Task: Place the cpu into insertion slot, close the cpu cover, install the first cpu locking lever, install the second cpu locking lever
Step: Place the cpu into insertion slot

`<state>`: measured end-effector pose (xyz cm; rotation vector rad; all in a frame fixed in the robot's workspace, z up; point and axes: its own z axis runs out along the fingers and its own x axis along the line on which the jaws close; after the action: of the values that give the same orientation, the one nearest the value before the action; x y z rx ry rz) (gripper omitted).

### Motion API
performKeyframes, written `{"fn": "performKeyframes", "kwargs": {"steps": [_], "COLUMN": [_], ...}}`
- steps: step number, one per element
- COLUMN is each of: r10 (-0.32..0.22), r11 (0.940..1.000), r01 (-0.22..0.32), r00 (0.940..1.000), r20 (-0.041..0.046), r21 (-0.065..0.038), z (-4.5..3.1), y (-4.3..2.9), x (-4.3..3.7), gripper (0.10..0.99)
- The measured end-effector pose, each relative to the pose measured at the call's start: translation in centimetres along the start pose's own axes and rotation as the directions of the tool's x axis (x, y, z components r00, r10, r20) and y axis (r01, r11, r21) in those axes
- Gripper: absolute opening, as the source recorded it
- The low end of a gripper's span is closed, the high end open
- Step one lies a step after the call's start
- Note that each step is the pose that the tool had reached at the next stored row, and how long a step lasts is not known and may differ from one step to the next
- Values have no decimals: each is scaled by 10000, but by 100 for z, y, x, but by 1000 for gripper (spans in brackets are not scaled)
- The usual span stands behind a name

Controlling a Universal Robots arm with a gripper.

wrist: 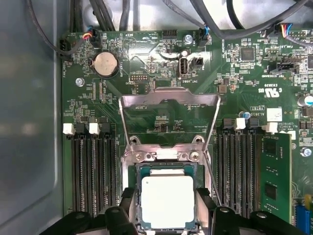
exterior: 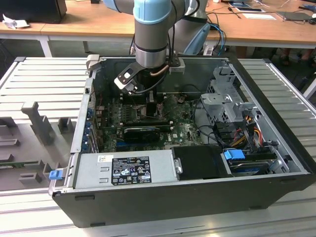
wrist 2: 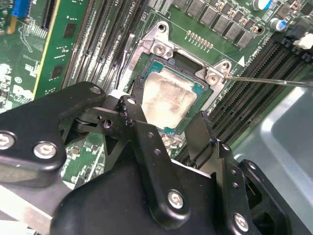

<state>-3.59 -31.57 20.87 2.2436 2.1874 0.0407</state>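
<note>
The cpu (wrist 2: 168,98) (wrist: 167,210), a pale metallic square, lies flat in the insertion slot (wrist 2: 160,48) (wrist: 166,155) on the green motherboard (exterior: 180,129). My gripper (wrist 2: 164,117) (wrist: 166,196) (exterior: 148,106) hovers low over it, open. One black finger (wrist 2: 131,111) stands on each side of the chip, a small gap showing at its edges in the first wrist view. The cpu cover (wrist: 168,98) stands swung up on its hinge, board visible through its window. A thin lever rod (wrist 2: 269,81) sticks out beside the socket.
Memory slots (wrist: 93,166) flank the socket, with a green memory stick (wrist: 276,181) in one. In the exterior view a black card (exterior: 143,131), the power supply (exterior: 123,169) and a drive cage (exterior: 227,98) crowd the open case; its walls (exterior: 86,113) close in the sides.
</note>
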Motion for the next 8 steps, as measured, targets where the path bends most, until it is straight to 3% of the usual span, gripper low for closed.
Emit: {"fn": "performKeyframes", "kwargs": {"steps": [1, 5, 8], "r10": [0, 0, -1], "r11": [10000, 10000, 10000], "r01": [0, 0, 1], "r00": [10000, 10000, 10000], "r20": [0, -2, -1], "r21": [1, 2, 3], "z": [-27, -48, -50], "y": [1, 1, 2], "x": [0, 1, -7], "gripper": [592, 341, 282]}}
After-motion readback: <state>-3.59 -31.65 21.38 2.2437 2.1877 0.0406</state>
